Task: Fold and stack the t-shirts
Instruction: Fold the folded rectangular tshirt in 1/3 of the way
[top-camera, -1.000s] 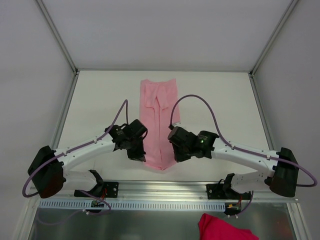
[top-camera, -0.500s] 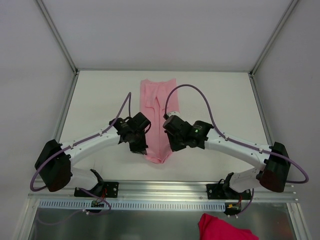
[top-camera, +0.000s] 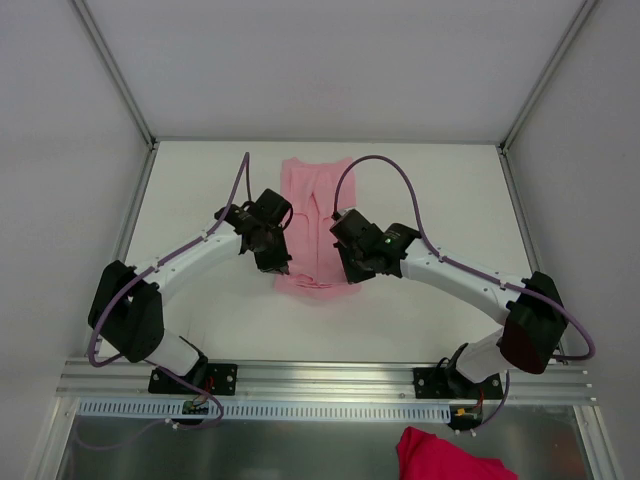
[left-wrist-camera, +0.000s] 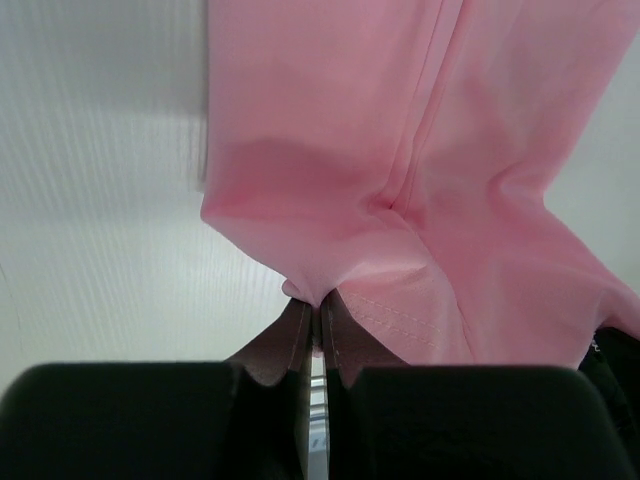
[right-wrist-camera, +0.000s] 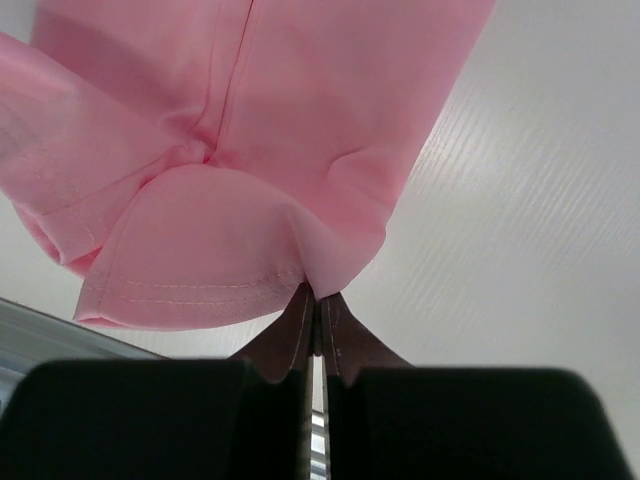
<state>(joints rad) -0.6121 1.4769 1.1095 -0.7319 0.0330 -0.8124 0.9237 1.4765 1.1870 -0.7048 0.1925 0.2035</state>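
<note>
Snugly between the fingers (left-wrist-camera: 282, 352), t-shirt (left-wrist-camera: 400, 150) hem.

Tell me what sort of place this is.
Probably a robotics lab test cell, not a home: a white table boxed in by plain white panels, two arms bolted to an aluminium rail, a pink t-shirt on the table.

One pale-pink t-shirt (top-camera: 318, 215) at centre; one magenta cloth (top-camera: 450, 458) at bottom right; one white table (top-camera: 200, 190); two grippers, left gripper (top-camera: 284, 270) and right gripper (top-camera: 350, 277).
</note>
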